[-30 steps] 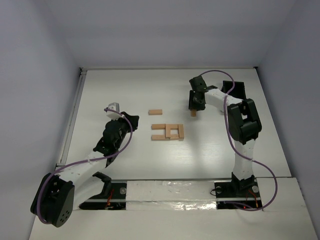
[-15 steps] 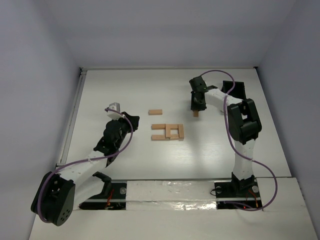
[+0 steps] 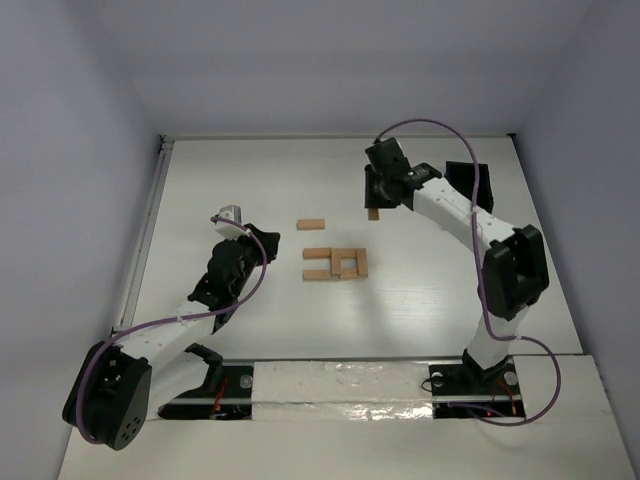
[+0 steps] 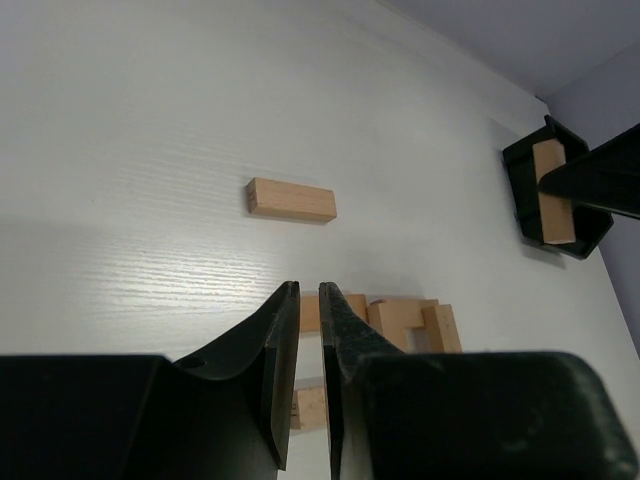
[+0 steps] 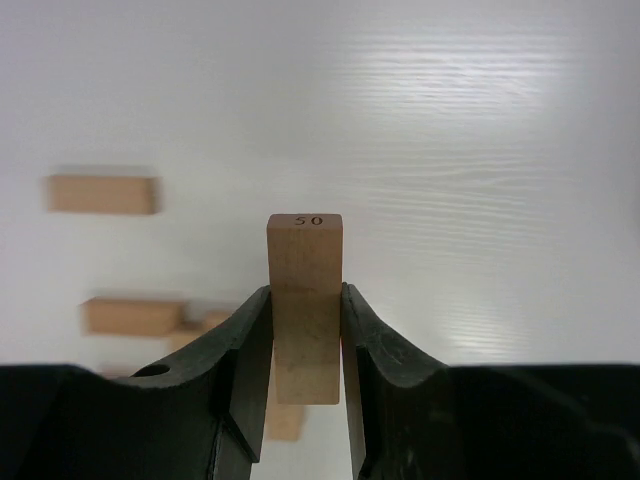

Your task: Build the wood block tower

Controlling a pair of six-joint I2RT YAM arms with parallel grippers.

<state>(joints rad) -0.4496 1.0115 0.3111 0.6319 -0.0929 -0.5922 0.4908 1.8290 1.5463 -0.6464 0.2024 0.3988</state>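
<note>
The wood block tower (image 3: 336, 263) is a low flat cluster of tan blocks mid-table, also low in the left wrist view (image 4: 400, 318) and at the left of the right wrist view (image 5: 133, 316). One loose block (image 3: 311, 224) (image 4: 291, 200) (image 5: 103, 194) lies just beyond it. My right gripper (image 3: 374, 203) (image 5: 305, 292) hangs above the table behind the tower, shut on an upright block (image 5: 304, 262) (image 3: 373, 213) (image 4: 553, 195). To the tower's left, my left gripper (image 3: 262, 240) (image 4: 309, 290) has its jaws almost together with nothing between them.
A small black box (image 3: 478, 178) sits at the back right, behind the right arm. The white table's raised edge (image 3: 150, 215) runs along the left side. Grey walls close in the back and both sides.
The right gripper took hold of a block that lay on the table, lifted it and carried it left and a little farther back. The left arm has stayed put.
</note>
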